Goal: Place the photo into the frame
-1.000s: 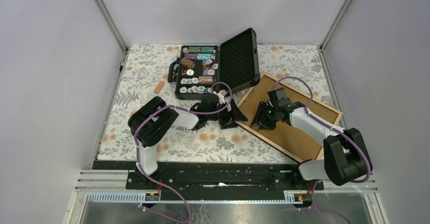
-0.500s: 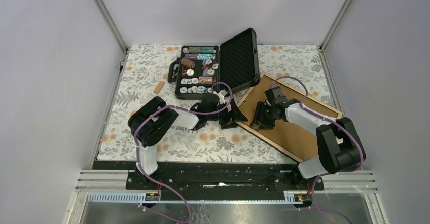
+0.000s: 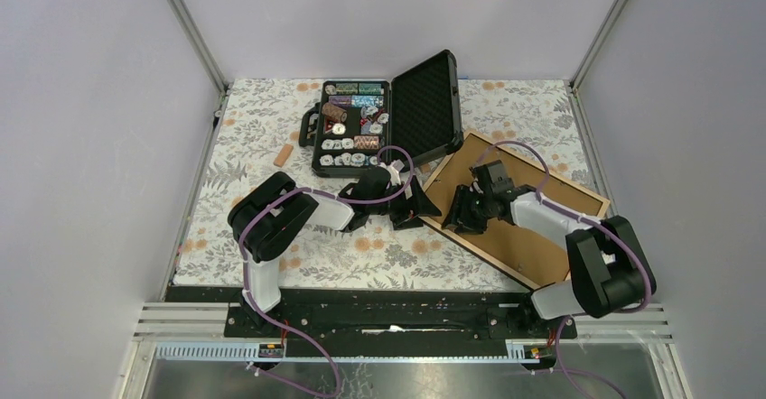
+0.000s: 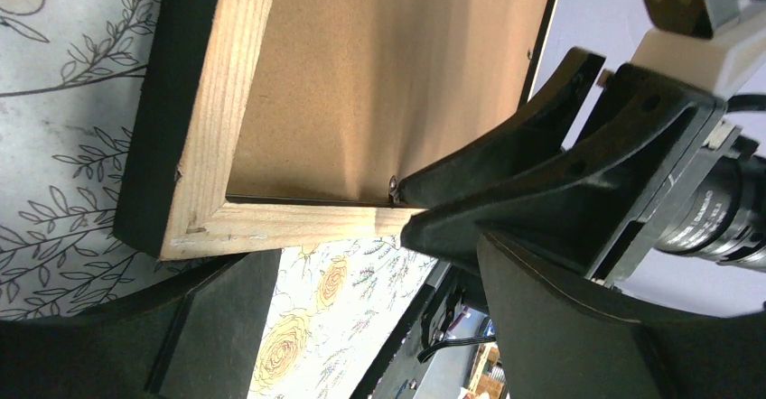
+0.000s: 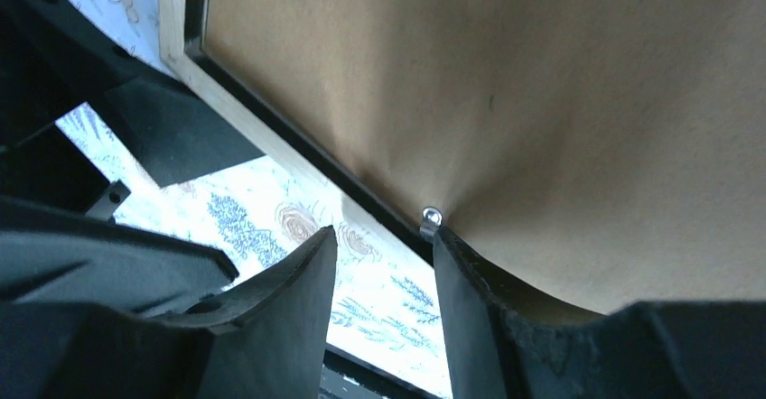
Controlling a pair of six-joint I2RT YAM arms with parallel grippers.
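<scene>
Right claw (image 5: 384,236) half-parted, empty, at the small silver tab (image 5: 430,218) of the light-wood rectangular frame (image 4: 217,83), lying back-up on the floral tabletop (image 3: 253,146); left claw (image 3: 417,208) wide. Photo unseen. Risk: fingertip slipping, tab unturned.

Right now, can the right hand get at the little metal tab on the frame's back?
Probably yes. The right hand hovers open beside the metal tab at the edge of the frame. One finger is almost at the tab, and nothing sits between them.

Top camera looks down from behind; both close wrist cameras seemingly share the frame (image 4: 213,101).
</scene>
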